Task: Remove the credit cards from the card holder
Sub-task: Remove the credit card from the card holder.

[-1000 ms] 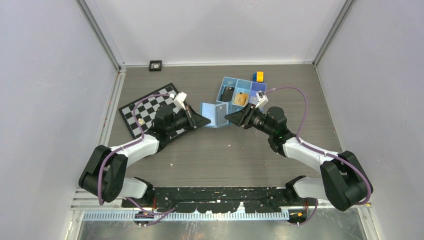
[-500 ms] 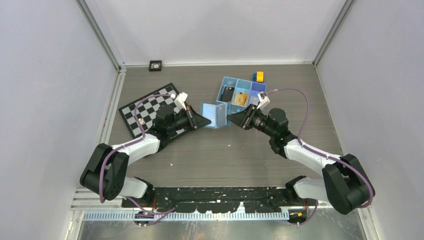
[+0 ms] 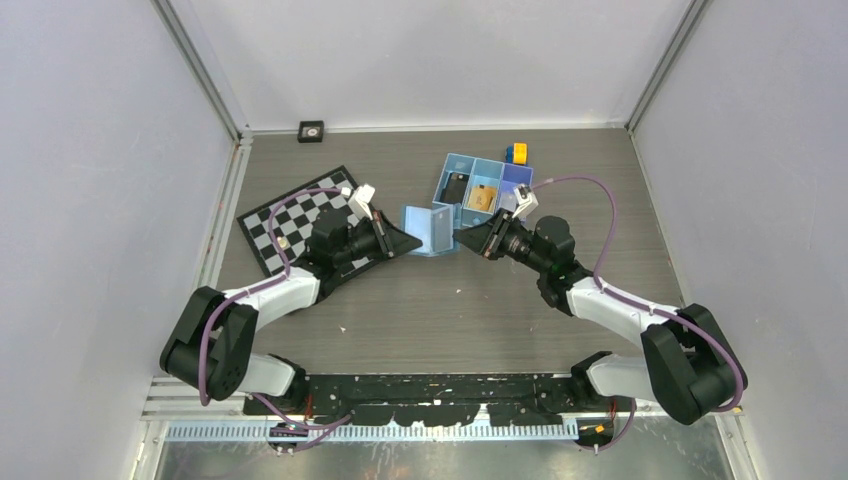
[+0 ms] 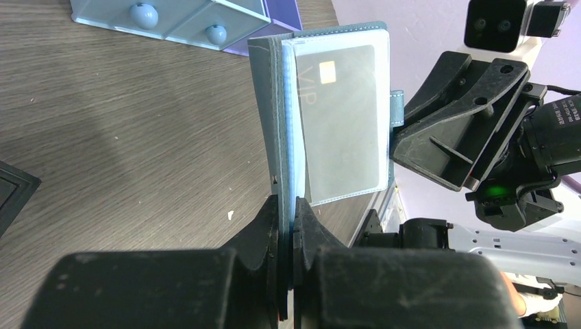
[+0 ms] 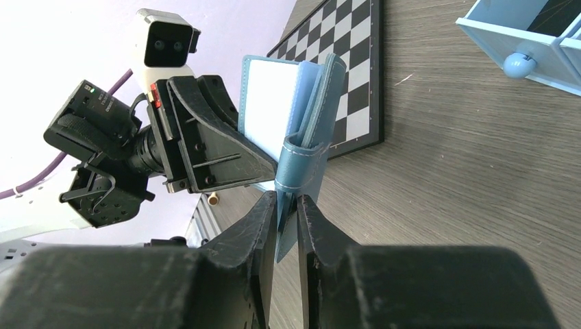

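Note:
The light-blue card holder (image 3: 430,227) is held open above the table between my two grippers. My left gripper (image 3: 410,240) is shut on the edge of one panel, seen in its wrist view (image 4: 288,209). A silvery grey credit card (image 4: 342,116) sits in the clear inner pocket of the card holder (image 4: 273,123). My right gripper (image 3: 460,238) is closing on the other panel's strap edge (image 5: 296,171), fingers either side (image 5: 288,205). A black card (image 3: 457,187) and an orange-tan card (image 3: 483,197) lie in the blue tray (image 3: 447,164).
The blue three-compartment tray stands just behind the card holder and shows in both wrist views (image 4: 178,17) (image 5: 521,27). A chessboard (image 3: 300,215) lies at the left under my left arm. A yellow and blue block (image 3: 516,152) sits behind the tray. A small black object (image 3: 311,130) is by the back wall.
My right gripper has closed further. The card holder stays held between both grippers, and the left arm has barely moved.

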Controlling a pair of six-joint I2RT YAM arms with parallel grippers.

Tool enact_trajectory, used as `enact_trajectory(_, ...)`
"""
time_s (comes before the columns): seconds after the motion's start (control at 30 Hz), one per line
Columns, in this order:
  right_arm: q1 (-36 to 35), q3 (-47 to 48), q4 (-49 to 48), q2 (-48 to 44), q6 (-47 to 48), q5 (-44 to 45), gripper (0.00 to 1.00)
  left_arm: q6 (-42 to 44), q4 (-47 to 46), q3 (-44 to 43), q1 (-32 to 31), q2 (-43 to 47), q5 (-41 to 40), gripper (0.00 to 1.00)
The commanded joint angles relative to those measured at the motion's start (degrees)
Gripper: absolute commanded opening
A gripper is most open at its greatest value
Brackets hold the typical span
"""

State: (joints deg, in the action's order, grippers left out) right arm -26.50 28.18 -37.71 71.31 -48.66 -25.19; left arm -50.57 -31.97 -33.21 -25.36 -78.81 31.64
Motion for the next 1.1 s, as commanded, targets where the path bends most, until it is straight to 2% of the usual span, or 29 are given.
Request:
enact_trajectory(0.0,-0.13,1.61,-2.19,0.22,0.09,-0.85,0.23,0.12,-2.40,-2.43,0.05,0.32,1.12,0.00)
enact_trajectory(0.3,-0.11,2.57,0.65,1.46,0.96,0.30,0.20,0.08,-2.39,-2.42,0.05,0.31,1.22,0.00)
enact_trajectory(0.77,-0.06,0.98,-6.86,1.88,-1.60,-3.02,0.15,0.03,-2.40,-2.55,-0.04,-0.21,1.40,0.00)
enact_trajectory(1.07,-0.21,2.71,-1.25,2.83,0.16,-1.50,0.14,0.03,-2.40,-2.56,-0.04,-0.05,1.41,0.00)
